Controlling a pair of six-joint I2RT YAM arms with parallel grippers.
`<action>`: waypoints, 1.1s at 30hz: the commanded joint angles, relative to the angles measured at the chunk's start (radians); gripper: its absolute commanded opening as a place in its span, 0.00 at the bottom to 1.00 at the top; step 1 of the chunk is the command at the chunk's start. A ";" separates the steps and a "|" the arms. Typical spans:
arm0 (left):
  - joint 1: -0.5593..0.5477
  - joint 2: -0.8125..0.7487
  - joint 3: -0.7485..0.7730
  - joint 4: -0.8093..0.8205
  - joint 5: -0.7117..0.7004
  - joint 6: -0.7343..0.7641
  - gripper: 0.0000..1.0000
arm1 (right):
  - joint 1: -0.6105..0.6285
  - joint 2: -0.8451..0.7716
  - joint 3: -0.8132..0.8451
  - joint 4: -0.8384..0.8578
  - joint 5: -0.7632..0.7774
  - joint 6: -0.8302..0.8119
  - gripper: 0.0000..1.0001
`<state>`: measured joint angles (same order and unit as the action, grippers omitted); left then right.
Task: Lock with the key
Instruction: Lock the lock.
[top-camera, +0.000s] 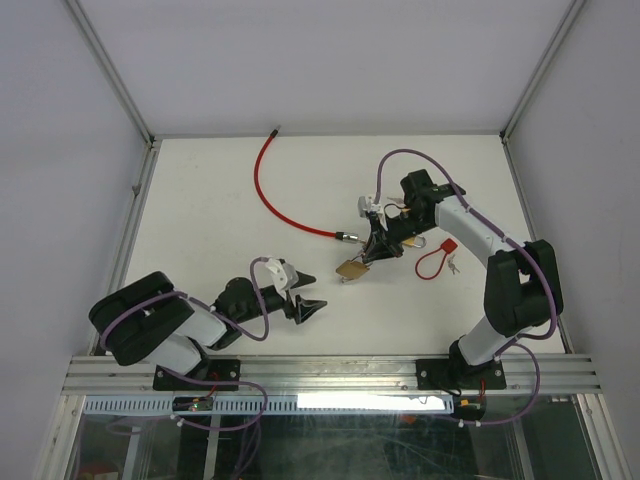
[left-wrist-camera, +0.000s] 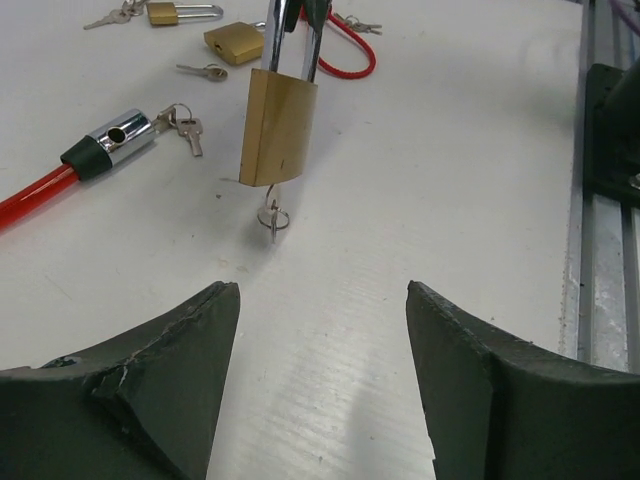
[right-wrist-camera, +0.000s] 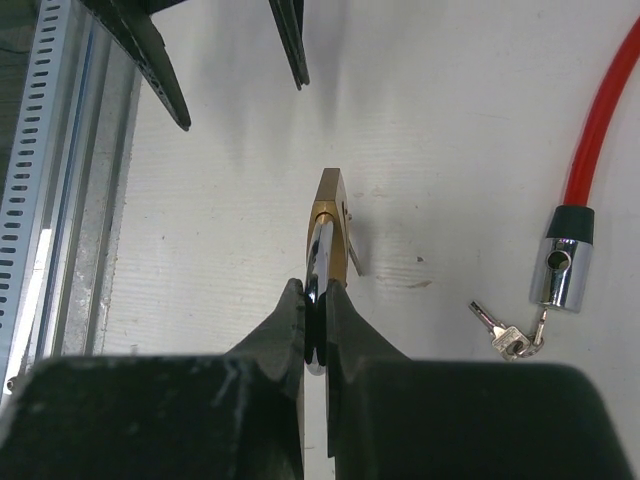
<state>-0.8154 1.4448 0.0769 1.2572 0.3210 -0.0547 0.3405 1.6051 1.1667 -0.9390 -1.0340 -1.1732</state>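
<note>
My right gripper (top-camera: 368, 252) is shut on the chrome shackle of a brass padlock (top-camera: 351, 269) and holds it hanging above the white table. In the right wrist view the gripper (right-wrist-camera: 317, 300) pinches the shackle and the padlock (right-wrist-camera: 330, 230) body points away. In the left wrist view the padlock (left-wrist-camera: 277, 128) hangs upright with a small key (left-wrist-camera: 272, 218) on a ring sticking out of its underside. My left gripper (top-camera: 305, 308) is open and empty, low over the table just left of and nearer than the padlock; its fingers (left-wrist-camera: 190, 340) frame bare table.
A red cable lock (top-camera: 275, 195) curves across the table; its silver head (left-wrist-camera: 120, 135) and keys (left-wrist-camera: 185, 128) lie behind the padlock. Two more brass padlocks (left-wrist-camera: 235, 42) and a red loop (top-camera: 432, 262) with keys lie farther off. A metal rail (top-camera: 330, 372) runs along the near edge.
</note>
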 joint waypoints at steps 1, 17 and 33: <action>-0.034 0.066 0.035 0.046 -0.062 0.124 0.68 | -0.008 -0.073 0.019 0.025 -0.118 -0.007 0.00; -0.037 0.300 0.215 0.110 -0.055 0.170 0.55 | -0.007 -0.047 0.023 0.005 -0.139 -0.021 0.00; -0.038 0.431 0.300 0.194 -0.009 0.114 0.44 | -0.006 -0.037 0.024 -0.007 -0.144 -0.026 0.00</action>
<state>-0.8448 1.8557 0.3485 1.3453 0.2714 0.0845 0.3382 1.6051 1.1667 -0.9455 -1.0634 -1.1854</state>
